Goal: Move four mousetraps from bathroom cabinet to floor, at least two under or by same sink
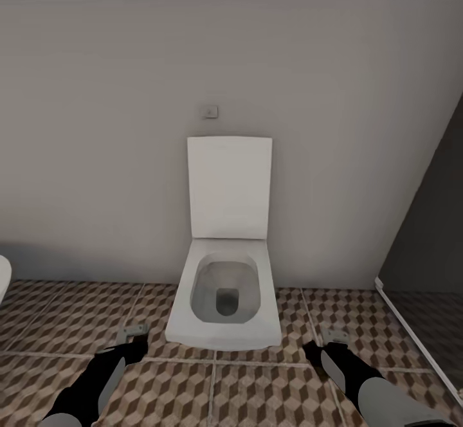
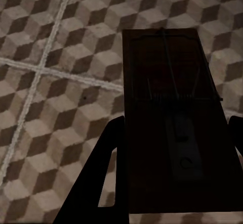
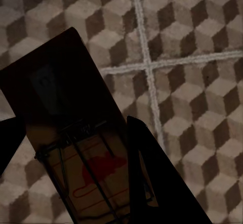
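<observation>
In the head view we face a white square-edged toilet [image 1: 225,298] with its lid [image 1: 229,187] raised against a plain pale wall [image 1: 96,125], standing at the middle of the frame. A small grey wall plate [image 1: 209,112] sits on the wall just above the lid. The bathroom floor [image 1: 270,395], tiled in a brown, beige and white cube pattern with pale grout lines, fills the lower part of the frame. At the far left edge we see a sliver of a rounded white fixture [image 1: 3,279]; at the right edge a dark panel [image 1: 431,234] with a white base strip slants down to the floor.

Our left hand [image 1: 132,334] shows in the lower left of the head view, just left of the toilet's base, and our right hand [image 1: 334,337] in the lower right, just right of it. Each carries something small and grey-tan at its tip.

In the left wrist view, the left hand is clamped on a mousetrap [image 2: 172,118]: the flat board lies between the two dark fingers [image 2: 98,178], its wire spring and bar visible across the middle, held above the tiled floor.

In the right wrist view, the right hand is clamped on a second mousetrap [image 3: 76,143], a board with wire parts and a red mouse print, one dark finger [image 3: 152,173] pressed along its edge, also above the tiles.
</observation>
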Robot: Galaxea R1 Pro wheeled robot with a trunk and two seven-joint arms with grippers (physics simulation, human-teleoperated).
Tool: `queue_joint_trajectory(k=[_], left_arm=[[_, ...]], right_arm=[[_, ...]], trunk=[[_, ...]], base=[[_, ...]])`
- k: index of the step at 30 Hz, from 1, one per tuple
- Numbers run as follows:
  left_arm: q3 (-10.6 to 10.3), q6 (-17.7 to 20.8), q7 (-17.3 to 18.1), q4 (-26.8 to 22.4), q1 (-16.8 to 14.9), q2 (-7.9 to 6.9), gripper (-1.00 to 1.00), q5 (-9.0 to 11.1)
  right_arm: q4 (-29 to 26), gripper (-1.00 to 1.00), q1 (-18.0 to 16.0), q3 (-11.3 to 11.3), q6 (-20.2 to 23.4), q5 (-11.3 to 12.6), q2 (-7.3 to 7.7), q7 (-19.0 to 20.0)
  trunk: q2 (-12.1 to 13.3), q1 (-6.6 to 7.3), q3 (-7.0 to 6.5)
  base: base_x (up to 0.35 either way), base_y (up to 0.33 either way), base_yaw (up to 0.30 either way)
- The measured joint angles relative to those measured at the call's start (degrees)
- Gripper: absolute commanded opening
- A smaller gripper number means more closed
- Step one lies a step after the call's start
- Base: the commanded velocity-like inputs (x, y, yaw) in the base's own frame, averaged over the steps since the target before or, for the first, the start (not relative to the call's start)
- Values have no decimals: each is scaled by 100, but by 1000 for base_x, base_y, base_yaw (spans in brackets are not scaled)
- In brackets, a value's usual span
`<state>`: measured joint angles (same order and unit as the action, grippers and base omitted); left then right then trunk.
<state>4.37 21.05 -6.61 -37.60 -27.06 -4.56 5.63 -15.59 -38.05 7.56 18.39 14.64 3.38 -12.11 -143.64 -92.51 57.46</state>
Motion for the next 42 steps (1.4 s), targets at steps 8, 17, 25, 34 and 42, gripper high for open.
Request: queue_joint_trajectory(k=[8,17,25,34,42], left_arm=[[-1,0,0,0,0,0,-100,0],[0,0,0,0,0,0,-100,0],[1,0,0,0,0,-1,-100,0],[1,-8,0,0,0,0,-100,0],[1,-9,0,0,0,0,-100,0]], right_arm=[[0,-100,0,-1,0,0,0,0],[0,-100,0,-1,0,0,0,0],[0,-100,0,1,0,0,0,0],[0,-100,0,2,0,0,0,0],[0,-100,0,2,0,0,0,0]], trunk=[[-11,-21,177],[-23,-44,377],[-34,-64,554],[-46,-88,754],[-57,-108,931]], base=[[0,0,0],[0,0,0],[0,0,0],[0,0,0],[0,0,0]])
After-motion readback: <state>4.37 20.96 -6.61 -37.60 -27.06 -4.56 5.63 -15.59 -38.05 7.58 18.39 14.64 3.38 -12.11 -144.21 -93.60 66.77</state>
